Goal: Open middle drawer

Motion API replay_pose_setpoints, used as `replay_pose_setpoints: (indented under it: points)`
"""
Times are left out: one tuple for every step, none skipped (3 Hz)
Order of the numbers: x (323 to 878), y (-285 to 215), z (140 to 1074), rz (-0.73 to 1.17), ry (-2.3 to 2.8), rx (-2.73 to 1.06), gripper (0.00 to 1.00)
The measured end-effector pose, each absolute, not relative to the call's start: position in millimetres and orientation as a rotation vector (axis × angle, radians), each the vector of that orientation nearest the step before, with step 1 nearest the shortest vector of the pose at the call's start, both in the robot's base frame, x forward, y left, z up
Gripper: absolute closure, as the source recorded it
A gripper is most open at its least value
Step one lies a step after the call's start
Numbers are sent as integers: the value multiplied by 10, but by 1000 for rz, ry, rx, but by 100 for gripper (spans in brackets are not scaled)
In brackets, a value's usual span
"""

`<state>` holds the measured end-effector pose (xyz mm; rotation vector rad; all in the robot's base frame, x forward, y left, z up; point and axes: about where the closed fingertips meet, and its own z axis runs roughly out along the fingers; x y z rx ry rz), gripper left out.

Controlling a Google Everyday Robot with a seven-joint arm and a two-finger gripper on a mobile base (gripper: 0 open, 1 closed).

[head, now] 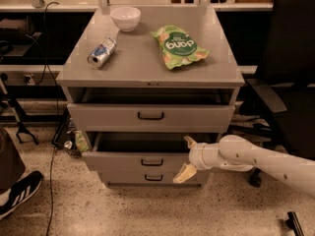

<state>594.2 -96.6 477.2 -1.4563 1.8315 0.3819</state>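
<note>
The grey cabinet (pixel 150 68) has three drawers. The middle drawer (pixel 123 160) has a small dark bar handle (pixel 151 162) and stands pulled out a little, with a dark gap above its front. My gripper (pixel 187 157) is at the right end of that front, to the right of the handle. Its fingers are spread apart: the upper fingertip (pixel 189 141) is above the drawer's top edge and the lower fingertip (pixel 183 174) is near its bottom edge. It holds nothing. My white arm (pixel 256 161) reaches in from the right.
The top drawer (pixel 150 116) is also slightly out; the bottom drawer (pixel 153 178) is shut. A white bowl (pixel 125 17), a can (pixel 101 52) and a green snack bag (pixel 178 46) lie on the cabinet top. A black chair (pixel 290 73) stands at the right, a shoe (pixel 17 193) at the lower left.
</note>
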Motion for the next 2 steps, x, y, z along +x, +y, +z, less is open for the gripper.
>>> replay_pose_setpoints:
  points:
    - [5946,-972,4778,363,1836,-1471,0]
    - [5983,-1034,4838,215,1868,-1581,0]
